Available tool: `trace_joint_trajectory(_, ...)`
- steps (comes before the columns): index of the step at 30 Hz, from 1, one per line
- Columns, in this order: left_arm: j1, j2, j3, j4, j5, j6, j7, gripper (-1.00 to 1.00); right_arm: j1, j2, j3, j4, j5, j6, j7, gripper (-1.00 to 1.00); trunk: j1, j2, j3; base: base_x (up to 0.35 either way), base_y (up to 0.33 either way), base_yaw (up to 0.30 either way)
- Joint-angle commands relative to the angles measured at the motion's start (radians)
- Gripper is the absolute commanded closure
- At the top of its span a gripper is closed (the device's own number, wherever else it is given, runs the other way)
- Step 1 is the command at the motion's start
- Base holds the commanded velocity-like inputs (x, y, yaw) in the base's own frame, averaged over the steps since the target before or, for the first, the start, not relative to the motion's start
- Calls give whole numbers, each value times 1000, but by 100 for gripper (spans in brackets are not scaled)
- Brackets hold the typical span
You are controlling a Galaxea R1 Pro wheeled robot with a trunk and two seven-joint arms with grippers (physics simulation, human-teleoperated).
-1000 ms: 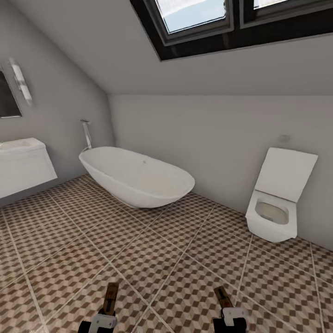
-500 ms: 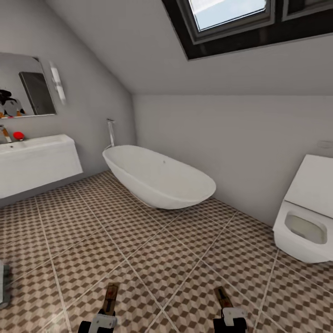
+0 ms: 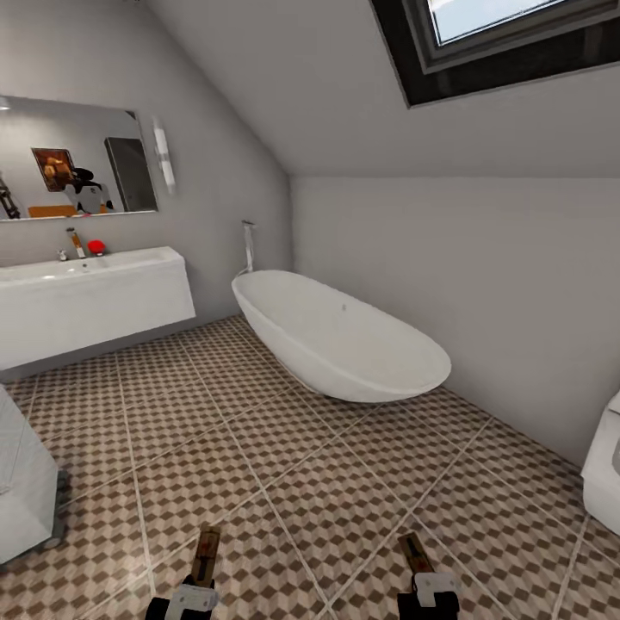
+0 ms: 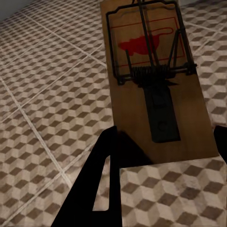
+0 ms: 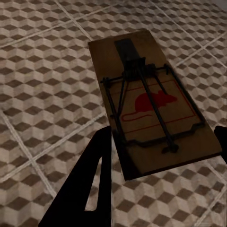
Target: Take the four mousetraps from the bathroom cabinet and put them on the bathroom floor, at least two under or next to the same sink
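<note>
Both arms carry one trap each over the floor [image 3: 284, 482], low in the head view: left gripper [image 3: 191, 596] holds the left trap [image 3: 206, 555], right gripper [image 3: 428, 594] holds the right trap [image 3: 415, 552]. In the left wrist view the jaws are closed down to board width on the near end of the trap [image 4: 151, 90], dark fingers [image 4: 101, 165] flanking it; in the right wrist view the same, trap [image 5: 149, 104] pinched at one end and sticking out past the fingers [image 5: 97, 175]. Both traps are airborne, not yet placed, well apart from the sink [image 3: 90, 297] at the left wall. Risks, as I judge them: each thin board is gripped at one end only, so it could pivot or slip out during base motion; releasing from height could make it bounce or flip on hard tile; dropping here would leave them too far from the sink to count. The white block [image 3: 21, 491] at lower left could catch the left arm when turning toward the sink. Materials: traps are flat brown wood rectangles with dark wire bar, coil spring and a red mouse print; floor is glossy-looking cube-pattern tile, pale grout. Tub [image 3: 340, 336] is a smooth white oval; the sink is a boxy white wall unit under a mirror [image 3: 73, 159].
</note>
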Motion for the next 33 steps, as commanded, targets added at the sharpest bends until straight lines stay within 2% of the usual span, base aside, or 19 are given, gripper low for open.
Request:
trace_joint_trajectory(1,-1,-1,-9,4,3,-4,4,100,0,0,3,0,8,1,-8,100,0,0,-1,244,0,290)
trace_joint_trajectory(13,-1,-1,-9,4,3,-4,4,100,0,0,3,0,8,1,-8,100,0,0,-1,232,38,290)
trace_joint_trajectory(25,-1,-1,-9,4,3,-4,4,100,0,0,3,0,8,1,-8,100,0,0,-1,43,1,290)
trace_joint_trajectory(33,-1,-1,-9,4,3,-4,4,100,0,0,3,0,8,1,-8,100,0,0,-1,209,6,290)
